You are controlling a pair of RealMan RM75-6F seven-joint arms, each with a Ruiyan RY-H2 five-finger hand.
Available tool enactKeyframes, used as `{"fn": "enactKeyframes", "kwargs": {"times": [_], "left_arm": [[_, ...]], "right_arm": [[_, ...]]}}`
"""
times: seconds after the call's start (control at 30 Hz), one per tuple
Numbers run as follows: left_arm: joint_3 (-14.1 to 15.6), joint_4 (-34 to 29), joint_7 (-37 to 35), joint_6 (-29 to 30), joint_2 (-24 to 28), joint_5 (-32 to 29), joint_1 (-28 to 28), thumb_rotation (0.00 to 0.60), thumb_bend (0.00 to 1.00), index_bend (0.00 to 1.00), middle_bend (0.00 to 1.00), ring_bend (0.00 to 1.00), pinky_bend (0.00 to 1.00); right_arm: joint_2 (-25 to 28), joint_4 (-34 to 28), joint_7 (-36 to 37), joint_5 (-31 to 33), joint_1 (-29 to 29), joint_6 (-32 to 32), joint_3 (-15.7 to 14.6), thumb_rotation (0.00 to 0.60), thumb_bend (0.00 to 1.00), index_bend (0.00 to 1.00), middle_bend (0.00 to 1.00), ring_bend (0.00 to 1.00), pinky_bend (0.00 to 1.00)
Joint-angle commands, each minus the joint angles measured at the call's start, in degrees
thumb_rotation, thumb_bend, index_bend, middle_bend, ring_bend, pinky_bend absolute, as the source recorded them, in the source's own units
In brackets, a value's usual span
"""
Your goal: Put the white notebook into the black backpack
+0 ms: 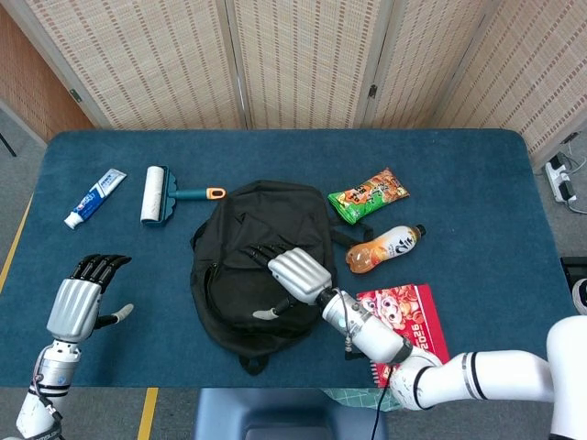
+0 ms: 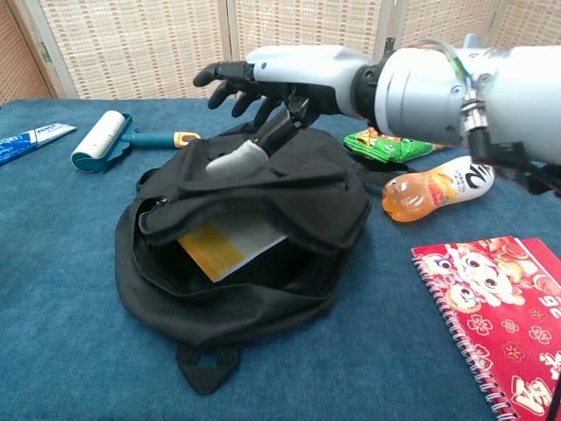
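A black fabric backpack (image 1: 261, 266) lies on the blue-carpeted counter (image 1: 477, 183), its flap slumped over the opening. Inside, visible from the chest view, sits the white notebook with a yellow-orange edge (image 2: 230, 246), tucked in the main compartment. The right hand (image 1: 295, 273) rests above the flap, fingers (image 2: 230, 77) spread and grasping nothing. The left hand (image 1: 81, 298) hovers over the counter well apart from the bag, fingers released and empty. Around the bag lie a white lint roller with a teal handle (image 1: 160, 194), a toothpaste tube (image 1: 94, 197), a green snack packet (image 1: 368, 194), an orange drink bottle (image 1: 383, 248) and a red spiral notebook (image 1: 404, 316).
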Motion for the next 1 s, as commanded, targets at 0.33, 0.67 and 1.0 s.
{"fn": "enactKeyframes", "kwargs": {"times": [0.33, 0.67, 1.0], "left_arm": [[-2.0, -3.9, 5.4, -3.8, 2.3, -5.9, 0.9, 0.6, 0.01, 0.26, 0.29, 0.24, 0.21], [-2.9, -4.9, 8.6, -3.4, 3.7, -10.7, 3.9, 0.6, 0.02, 0.25, 0.29, 0.24, 0.2], [-1.3, -9.5, 10.9, 1.7, 4.5, -9.7, 8.6, 0.6, 0.02, 0.25, 0.28, 0.24, 0.17]], "right_arm": [[10.2, -6.2, -1.1, -10.3, -13.7, 16.1, -6.6, 0.6, 0.39, 0.22, 0.27, 0.24, 0.28], [15.9, 0.6, 1.4, -17.0, -26.9, 28.1, -13.3, 0.6, 0.44, 0.19, 0.25, 0.2, 0.27], [16.3, 7.9, 13.9, -20.9, -38.2, 34.9, -16.6, 0.599, 0.41, 0.0, 0.14, 0.13, 0.19]]}}
